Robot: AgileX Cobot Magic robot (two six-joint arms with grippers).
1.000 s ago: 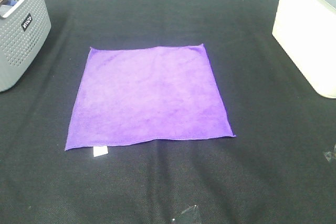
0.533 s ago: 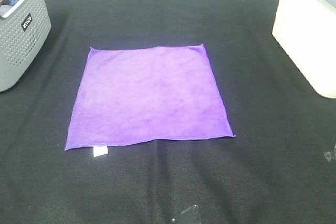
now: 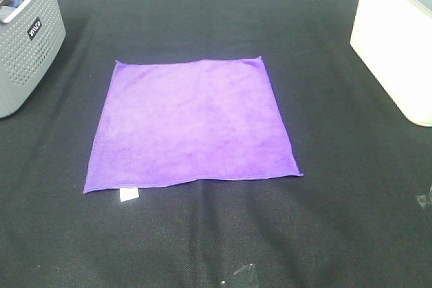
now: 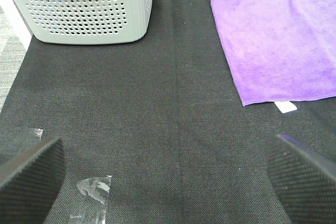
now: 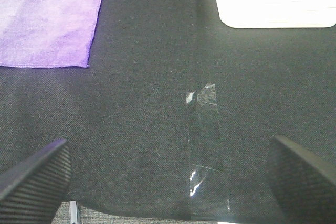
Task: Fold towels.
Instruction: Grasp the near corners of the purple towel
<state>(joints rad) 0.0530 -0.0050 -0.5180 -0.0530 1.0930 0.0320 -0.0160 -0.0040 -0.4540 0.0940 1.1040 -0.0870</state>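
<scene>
The towel (image 3: 191, 123) is a bright purple square cloth lying flat in the middle of the black mat, with a small white tag (image 3: 129, 194) sticking out at its near left corner. Neither gripper shows in the exterior high view. My left gripper (image 4: 168, 174) stands open over bare mat, well short of the towel (image 4: 278, 40) and its tag (image 4: 286, 107). My right gripper (image 5: 168, 174) is open too, above the mat near its front edge, with the towel's corner (image 5: 50, 17) off to one side. Nothing sits between either pair of fingers.
A grey perforated basket (image 3: 23, 38) stands at the back left, also in the left wrist view (image 4: 89, 11). A white bin (image 3: 398, 38) stands at the back right. Strips of clear tape (image 5: 206, 150) are stuck on the mat near the front edge.
</scene>
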